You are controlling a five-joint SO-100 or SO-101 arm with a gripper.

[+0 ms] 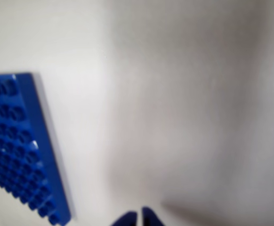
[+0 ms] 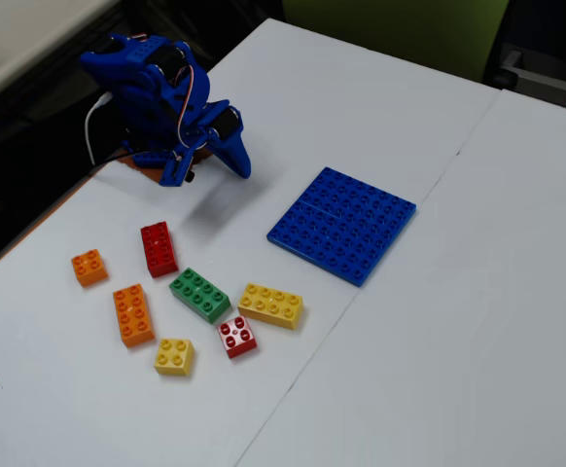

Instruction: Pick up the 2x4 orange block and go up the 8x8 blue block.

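The 2x4 orange block (image 2: 133, 314) lies flat at the left of the brick cluster in the fixed view and is out of the wrist view. The 8x8 blue block (image 2: 342, 224) lies flat on the white table to the right of the bricks; its studded corner (image 1: 19, 146) fills the left of the blurred wrist view. My gripper (image 2: 241, 165) hangs low at the end of the folded blue arm, far from the orange block and left of the plate. Its two dark tips (image 1: 138, 218) show at the bottom edge, nearly touching, with nothing between them.
Around the orange block lie a small square orange brick (image 2: 88, 267), a red brick (image 2: 159, 249), a green brick (image 2: 199, 295), a yellow oblong brick (image 2: 270, 305), a red-and-white square brick (image 2: 236, 337) and a small yellow brick (image 2: 174, 356). The table edge runs along the left.
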